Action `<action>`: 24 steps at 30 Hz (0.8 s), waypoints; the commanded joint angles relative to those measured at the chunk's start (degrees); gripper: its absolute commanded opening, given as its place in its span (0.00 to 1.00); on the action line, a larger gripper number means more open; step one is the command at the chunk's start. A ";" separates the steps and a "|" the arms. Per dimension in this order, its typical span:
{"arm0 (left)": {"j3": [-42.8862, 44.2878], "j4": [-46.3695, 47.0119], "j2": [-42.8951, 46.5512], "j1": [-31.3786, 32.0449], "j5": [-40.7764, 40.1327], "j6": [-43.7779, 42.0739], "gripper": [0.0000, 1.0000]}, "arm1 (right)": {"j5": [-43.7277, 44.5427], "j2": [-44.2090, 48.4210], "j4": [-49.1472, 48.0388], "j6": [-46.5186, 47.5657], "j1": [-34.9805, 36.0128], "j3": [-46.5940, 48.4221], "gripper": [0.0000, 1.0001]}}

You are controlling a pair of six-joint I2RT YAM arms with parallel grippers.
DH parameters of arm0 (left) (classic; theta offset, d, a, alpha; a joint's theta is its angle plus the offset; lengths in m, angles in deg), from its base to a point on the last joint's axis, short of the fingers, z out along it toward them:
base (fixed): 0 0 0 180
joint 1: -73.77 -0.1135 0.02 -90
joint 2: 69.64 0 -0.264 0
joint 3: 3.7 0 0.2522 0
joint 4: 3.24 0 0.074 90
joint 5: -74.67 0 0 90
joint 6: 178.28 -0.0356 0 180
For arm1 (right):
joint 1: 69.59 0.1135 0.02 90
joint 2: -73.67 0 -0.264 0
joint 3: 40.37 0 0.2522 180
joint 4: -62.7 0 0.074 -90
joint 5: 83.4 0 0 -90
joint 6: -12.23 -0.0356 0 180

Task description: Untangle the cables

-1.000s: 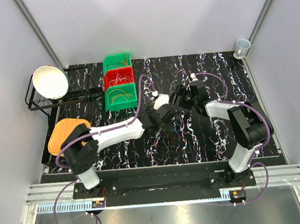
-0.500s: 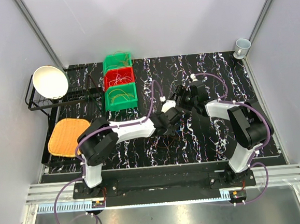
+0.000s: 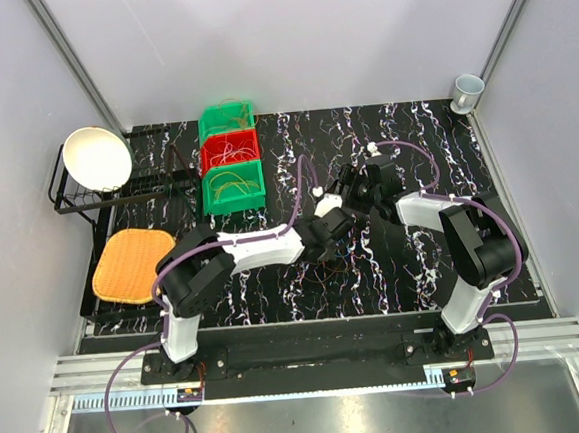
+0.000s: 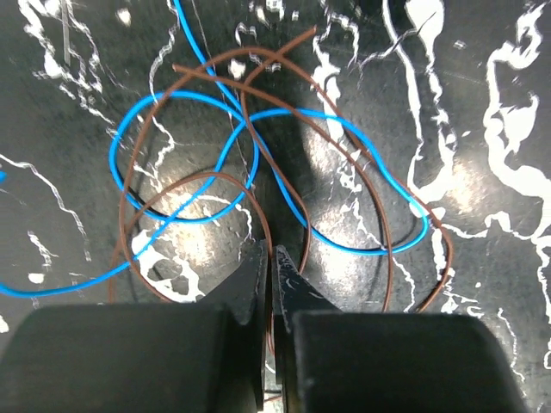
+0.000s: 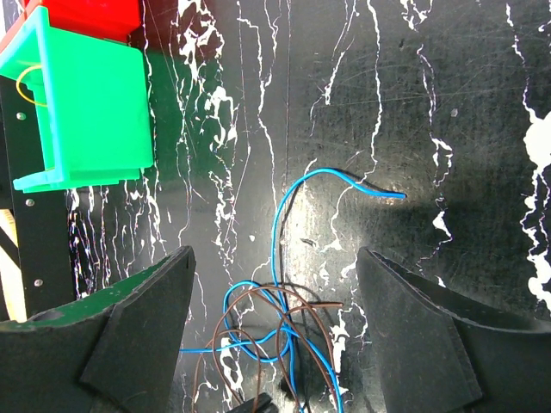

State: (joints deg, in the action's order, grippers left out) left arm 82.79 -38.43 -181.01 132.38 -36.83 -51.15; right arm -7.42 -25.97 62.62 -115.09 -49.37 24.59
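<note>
- left arm edged slightly right; left gripper stays pinched on a brown cable.
- right wrist alone shows right gripper spread over tangled cables, right of green bin.

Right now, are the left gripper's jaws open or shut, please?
Shut: the left gripper has its jaws pressed together on a brown cable.

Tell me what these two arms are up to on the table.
They are working on a small tangle of blue and brown cables lying on the black marbled table. The left gripper is down at the tangle, jaws shut, apparently pinching a brown cable. The right gripper hovers open just above it, holding nothing. The cables are not yet separated.
</note>
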 commanded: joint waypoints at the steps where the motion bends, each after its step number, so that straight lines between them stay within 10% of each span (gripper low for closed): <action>1: 6.36 -2.73 3.60 -0.07 -2.94 -3.89 0.00 | 1.28 0.32 -1.18 0.23 0.07 2.24 0.81; 14: 37.29 -15.66 17.58 -0.95 -8.04 -22.35 0.01 | 1.36 0.32 -1.10 0.23 0.07 2.33 0.81; 24: 20.71 -11.44 25.85 -1.04 -7.24 -18.94 0.02 | 1.19 0.14 -1.01 0.06 0.07 2.50 0.81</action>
State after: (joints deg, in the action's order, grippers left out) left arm 111.47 -49.32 -152.82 131.48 -43.27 -71.33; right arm -7.42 -25.97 62.66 -115.09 -49.37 24.61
